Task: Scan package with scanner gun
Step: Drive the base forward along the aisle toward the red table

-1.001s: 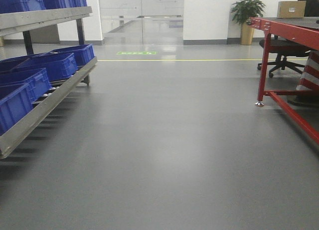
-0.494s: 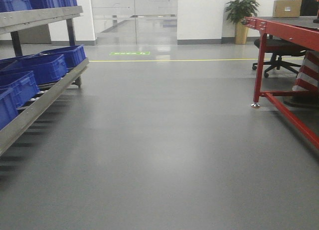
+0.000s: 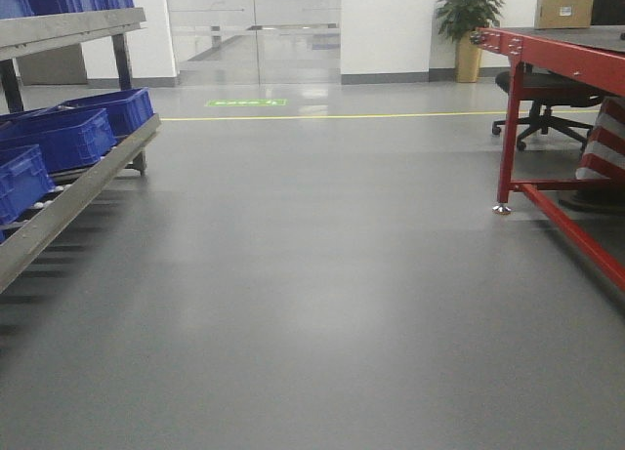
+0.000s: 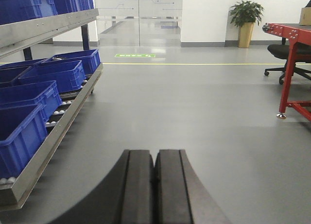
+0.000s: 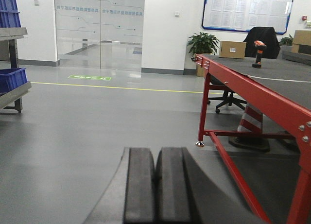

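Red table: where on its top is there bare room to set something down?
The near stretch of the red table, from the scanner gun toward the camera, lies bare. The far end is busier: the package and scanner gun stand there.

The package (image 5: pixel 232 49) is a plain tan cardboard box, closed, lying flat at the far end of the red-framed table (image 5: pixel 272 73). A small white label (image 5: pixel 232 50) sits on the side that faces the right wrist view. In the front view it shows at the top right, on the same table. The scanner (image 5: pixel 258 54), orange and black, stands upright on the table top, apart from the package and nearer the camera.
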